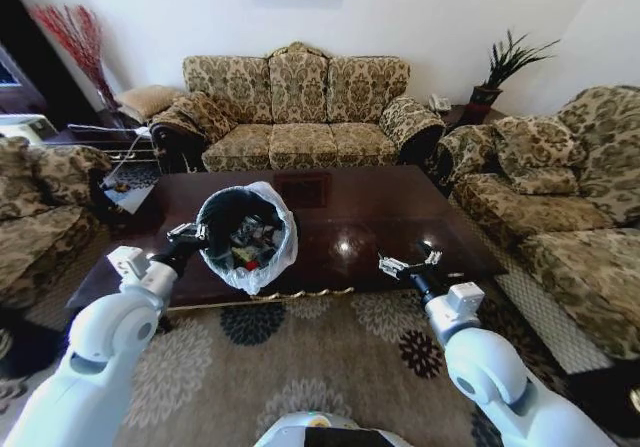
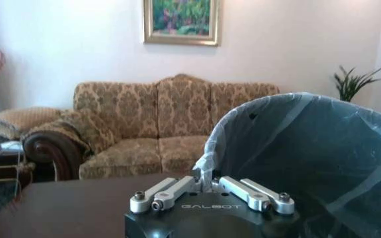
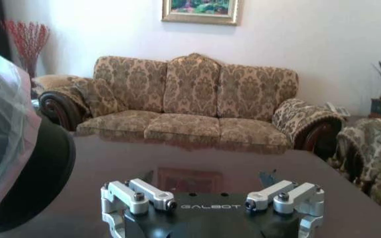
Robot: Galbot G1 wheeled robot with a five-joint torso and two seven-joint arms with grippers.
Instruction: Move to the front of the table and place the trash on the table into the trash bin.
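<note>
Inside trash bin (image 1: 246, 237): trash (image 1: 250, 244).

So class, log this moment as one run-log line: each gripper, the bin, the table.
left gripper: shut on trash bin rim | bin: tilted over table, trash inside | right gripper: open above table

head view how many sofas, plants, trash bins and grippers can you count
sofas: 3
plants: 1
trash bins: 1
grippers: 2, left gripper, right gripper
total: 7
</note>
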